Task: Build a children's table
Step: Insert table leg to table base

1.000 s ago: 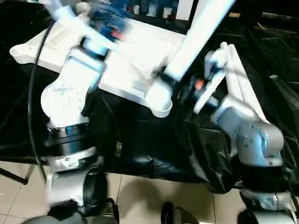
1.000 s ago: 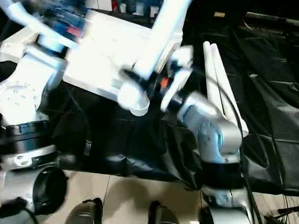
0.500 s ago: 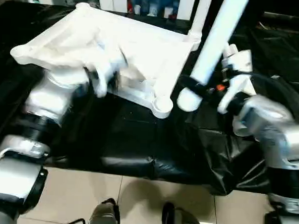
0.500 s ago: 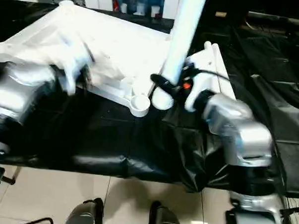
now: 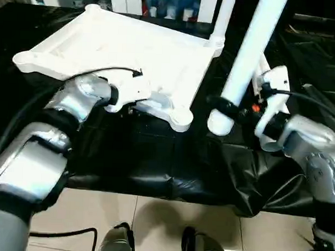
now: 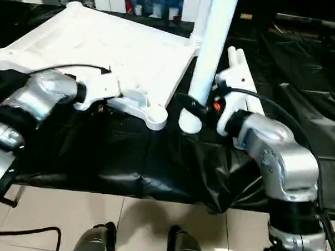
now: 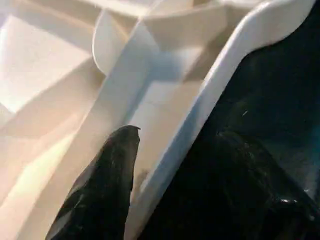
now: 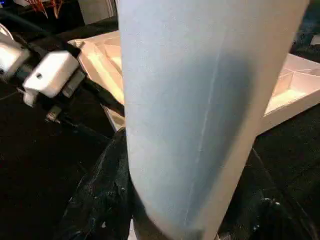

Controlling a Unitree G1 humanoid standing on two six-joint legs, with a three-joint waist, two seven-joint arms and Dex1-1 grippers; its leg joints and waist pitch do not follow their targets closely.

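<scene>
- The right gripper [image 5: 219, 103] has its two black fingers closed around a long white tubular plastic leg [image 5: 245, 59], gripping it just above the flared lower end and holding it nearly upright, tilted a little.
- The leg's flared end hangs over the black plastic sheet [image 5: 155, 158] that covers the work surface, just beside the tabletop's near corner but apart from it.
- The left gripper [image 7: 165, 145] straddles the near rim of the white square plastic tabletop [image 5: 132, 46]: one black finger [image 7: 107, 175] lies inside, against a rib of the underside, and the other sits outside the rim over the black sheet. It looks set around the rim; whether it presses the rim I cannot tell.
- The tabletop lies upside down on the black sheet, its ribbed underside up, with a round corner socket [image 5: 182, 116] at the near corner, empty.
- A further white leg [image 5: 222, 22] already stands in the far corner by the right arm, and more white legs [image 6: 237, 64] lie on the sheet behind the right gripper.
- Step in hand, as I judge it: fitting the held leg into the near corner socket while the left gripper steadies the tabletop.
- The next move calls for carrying the flared end sideways over that socket, squaring the leg upright, then pressing down; a tilted entry could jam it or shift the tabletop.
</scene>
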